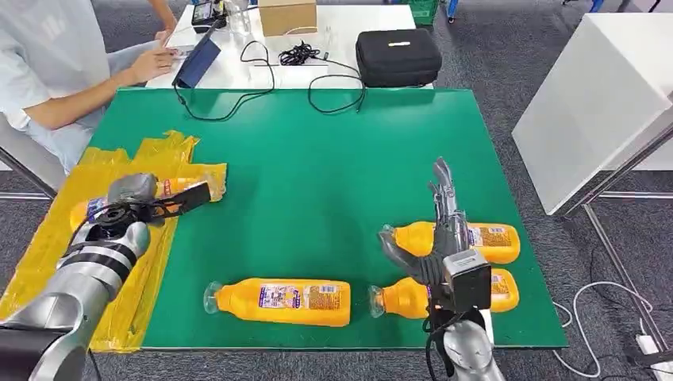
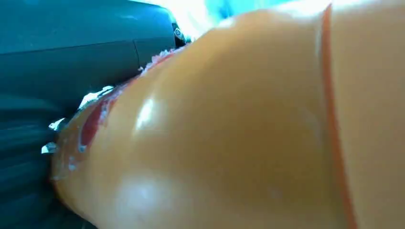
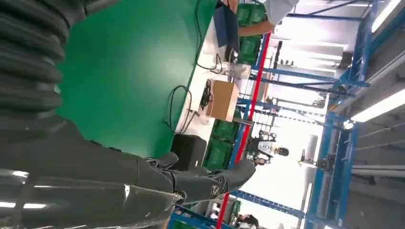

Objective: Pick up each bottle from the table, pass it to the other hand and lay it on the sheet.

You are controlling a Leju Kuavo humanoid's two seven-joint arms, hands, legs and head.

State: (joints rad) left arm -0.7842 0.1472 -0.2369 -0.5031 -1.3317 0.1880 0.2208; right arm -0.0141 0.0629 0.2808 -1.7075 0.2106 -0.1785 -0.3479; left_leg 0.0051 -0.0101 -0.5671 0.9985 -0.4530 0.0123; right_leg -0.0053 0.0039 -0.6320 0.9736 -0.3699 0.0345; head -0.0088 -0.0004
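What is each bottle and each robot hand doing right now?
Left hand: gripping a bottle over the yellow sheet.
Held bottle: lying sideways in that hand.
Right hand: open, fingers spread above the table bottles.
Three table bottles: lying flat on the green mat, untouched.

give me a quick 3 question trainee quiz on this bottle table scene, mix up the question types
1. True or false: the left hand holds an orange bottle over the yellow sheet.
2. How many orange bottles lie on the bare green table, off the sheet?
3. Multiple choice: the right hand is
A. gripping a bottle
B. open, fingers straight, above the two bottles on the right
C. resting on the black case

Key:
1. True
2. Three: one near the front middle, two on the right
3. B
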